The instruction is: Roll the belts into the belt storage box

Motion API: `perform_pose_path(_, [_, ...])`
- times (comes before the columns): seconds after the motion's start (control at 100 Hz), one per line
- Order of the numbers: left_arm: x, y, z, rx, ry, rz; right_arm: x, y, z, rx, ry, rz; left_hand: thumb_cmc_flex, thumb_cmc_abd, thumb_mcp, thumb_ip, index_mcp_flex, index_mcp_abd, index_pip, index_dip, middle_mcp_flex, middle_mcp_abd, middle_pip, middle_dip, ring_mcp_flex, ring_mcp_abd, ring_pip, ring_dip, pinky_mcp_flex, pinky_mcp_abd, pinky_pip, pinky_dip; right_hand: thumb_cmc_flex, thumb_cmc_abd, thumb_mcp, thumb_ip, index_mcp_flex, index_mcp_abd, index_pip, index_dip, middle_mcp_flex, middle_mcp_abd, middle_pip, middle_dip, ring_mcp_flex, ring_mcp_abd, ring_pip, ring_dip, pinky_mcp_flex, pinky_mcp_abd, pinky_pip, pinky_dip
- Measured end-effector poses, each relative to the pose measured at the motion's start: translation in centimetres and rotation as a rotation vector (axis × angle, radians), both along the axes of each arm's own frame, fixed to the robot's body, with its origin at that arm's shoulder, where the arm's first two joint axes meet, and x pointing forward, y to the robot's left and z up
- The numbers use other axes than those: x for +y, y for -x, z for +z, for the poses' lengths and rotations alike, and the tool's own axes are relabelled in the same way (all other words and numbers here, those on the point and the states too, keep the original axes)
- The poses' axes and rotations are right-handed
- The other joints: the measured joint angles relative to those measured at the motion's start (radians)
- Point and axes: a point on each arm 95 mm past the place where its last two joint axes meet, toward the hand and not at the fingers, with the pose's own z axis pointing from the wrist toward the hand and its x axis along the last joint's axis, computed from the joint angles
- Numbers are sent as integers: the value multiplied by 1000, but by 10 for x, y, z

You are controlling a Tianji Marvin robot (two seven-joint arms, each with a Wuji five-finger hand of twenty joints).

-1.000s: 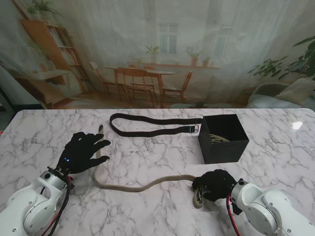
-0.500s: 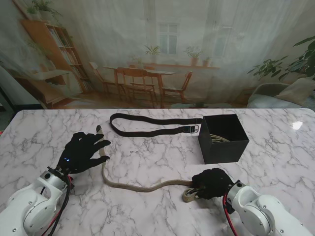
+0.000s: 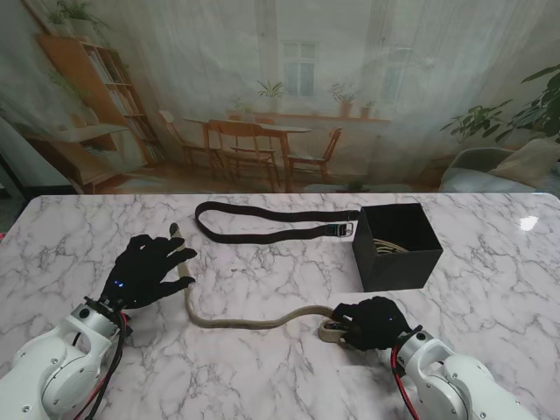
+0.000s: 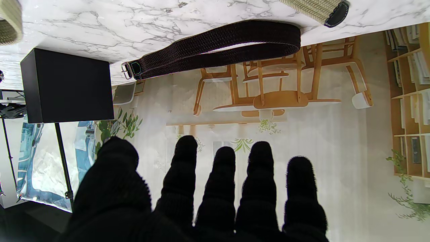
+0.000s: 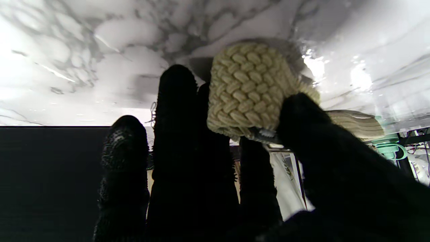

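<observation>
While my right hand (image 3: 372, 322) pinches the partly rolled beige belt (image 3: 254, 320) at lower centre and my left hand (image 3: 144, 269) lies spread, the black belt (image 3: 271, 223) waits unrolled left of the storage box (image 3: 395, 248), which seems to hold one.

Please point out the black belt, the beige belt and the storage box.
black belt (image 3: 262, 236): stand view, on its nearer strap.
beige belt (image 3: 254, 323): stand view, mid strap.
storage box (image 3: 398, 267): stand view, on its near outer wall.

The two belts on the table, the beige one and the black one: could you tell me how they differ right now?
The beige belt is partly rolled at one end inside the right hand; the black belt lies unrolled in a flat loop, untouched. The beige is nearer to me, the black farther. Both are woven and outside the box.
</observation>
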Motion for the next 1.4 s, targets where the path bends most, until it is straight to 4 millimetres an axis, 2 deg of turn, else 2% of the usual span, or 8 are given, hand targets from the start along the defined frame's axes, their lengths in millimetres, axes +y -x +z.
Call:
perform_pose_path(0.14, [0, 0, 0, 0, 0, 0, 2, -1, 0, 6, 1, -3, 0, 0, 0, 0, 0, 0, 0, 0, 0, 0, 0, 0, 0, 0, 0, 0, 0, 0, 0, 0, 2, 20, 10, 40, -197, -128, -21, -1, 59, 28, 23, -7, 20, 37, 105, 12, 19, 22, 12, -1])
perform_pose_path(0.34, [0, 0, 0, 1, 0, 0, 2, 0, -4, -16, -13, -7, 0, 0, 0, 0, 0, 0, 0, 0, 0, 0, 0, 0, 0, 0, 0, 0, 0, 0, 0, 0, 5, 40, 25, 52, -241, -320, -23, -1, 71, 49, 54, -5, 27, 55, 154, 11, 46, 47, 16, -20])
perform_pose_path(0.78, [0, 0, 0, 0, 0, 0, 3, -2, 0, -4, -30, 3, 0, 0, 0, 0, 0, 0, -1, 0, 0, 0, 0, 0, 0, 0, 0, 1, 0, 0, 0, 0, 77, 71, 24, 53, -8, -386, -66, -1, 74, 126, 76, 3, 27, 115, 155, -12, 4, 99, 11, -33])
perform_pose_path(0.94, [0, 0, 0, 0, 0, 0, 3, -1, -3, 8, -34, -7, 0, 0, 0, 0, 0, 0, -1, 0, 0, 0, 0, 0, 0, 0, 0, 1, 0, 0, 0, 0, 77, 114, 24, 53, -268, -345, -52, 4, 74, 123, 90, 6, 27, 114, 177, -12, 17, 99, 11, -33])
perform_pose_path(1.06, [0, 0, 0, 0, 0, 0, 4, -1, -3, 20, -17, -10, 0, 0, 0, 0, 0, 0, -2, 0, 0, 0, 0, 0, 0, 0, 0, 1, 0, 0, 0, 0, 75, 136, 24, 53, -297, -345, -64, -1, 74, 123, 110, 21, 27, 114, 179, -12, 45, 111, 11, -34])
perform_pose_path(1.18, [0, 0, 0, 0, 0, 0, 5, -2, -2, 43, -20, -14, 0, 0, 0, 0, -14, 1, -6, 0, 0, 0, 0, 0, 0, 0, 0, 1, 0, 0, 0, 0, 75, 153, 24, 53, -136, -351, -81, -15, 70, 128, 129, 21, 27, 126, 179, -23, 47, 149, 2, -45])
perform_pose_path(1.3, [0, 0, 0, 0, 0, 0, 4, -2, 0, 91, -39, -20, 0, 0, 0, 0, -14, 1, -6, 0, 0, 0, 0, 0, 0, 0, 0, 1, 0, 0, 0, 0, 76, 162, 24, 53, 131, -390, 83, 44, 70, 134, 135, 10, 27, 133, 180, -23, 15, 171, -17, -46])
perform_pose_path(1.4, [0, 0, 0, 0, 0, 0, 3, -1, 0, 81, -35, -18, 0, 0, 0, 0, -14, 1, -6, 0, 0, 0, 0, 0, 0, 0, 1, 1, 0, 0, 0, 0, 78, 162, 29, 38, 212, -273, 93, -43, 70, 134, 135, 0, 27, 133, 159, -23, 5, 171, -26, -46])
